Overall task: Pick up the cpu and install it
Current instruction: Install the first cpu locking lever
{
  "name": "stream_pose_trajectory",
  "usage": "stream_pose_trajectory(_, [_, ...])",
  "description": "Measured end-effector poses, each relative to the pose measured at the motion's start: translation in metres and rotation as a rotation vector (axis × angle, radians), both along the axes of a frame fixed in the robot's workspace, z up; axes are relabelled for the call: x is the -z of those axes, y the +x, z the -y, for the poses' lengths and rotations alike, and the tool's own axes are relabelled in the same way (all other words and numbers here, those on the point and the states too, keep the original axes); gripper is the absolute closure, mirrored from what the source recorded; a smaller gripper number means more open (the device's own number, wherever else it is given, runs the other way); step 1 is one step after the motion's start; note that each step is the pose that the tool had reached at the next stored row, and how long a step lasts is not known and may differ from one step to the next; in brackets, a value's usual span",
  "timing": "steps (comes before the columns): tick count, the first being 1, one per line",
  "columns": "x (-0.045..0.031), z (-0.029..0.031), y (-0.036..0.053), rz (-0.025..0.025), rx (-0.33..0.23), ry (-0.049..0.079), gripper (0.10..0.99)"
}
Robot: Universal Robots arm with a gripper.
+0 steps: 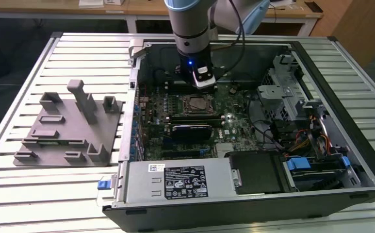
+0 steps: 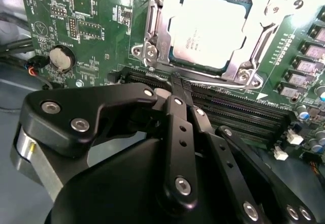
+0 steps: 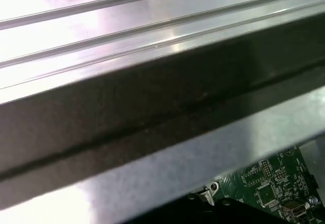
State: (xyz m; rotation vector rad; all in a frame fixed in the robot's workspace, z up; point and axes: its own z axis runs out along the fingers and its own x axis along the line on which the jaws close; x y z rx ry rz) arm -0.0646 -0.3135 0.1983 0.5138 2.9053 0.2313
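The cpu (image 2: 210, 28) sits socketed — claw (image 2: 177, 84) tips meet over the memory slots beside it.

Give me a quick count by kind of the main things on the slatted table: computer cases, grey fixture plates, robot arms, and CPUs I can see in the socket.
Computer case: 1
Fixture plate: 1
Robot arm: 1
CPU, seated in the socket: 1
Total: 4
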Motion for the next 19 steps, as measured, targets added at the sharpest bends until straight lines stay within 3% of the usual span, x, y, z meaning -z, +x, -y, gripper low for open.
stream_pose_trajectory(11, [0.0064, 0.0021, 0.0000, 0.0031, 0.000, -0.013, 0.980])
stream_pose_trajectory(19, [0.0024, 0.0018, 0.0003, 0.0046, 0.000, -0.010, 0.980])
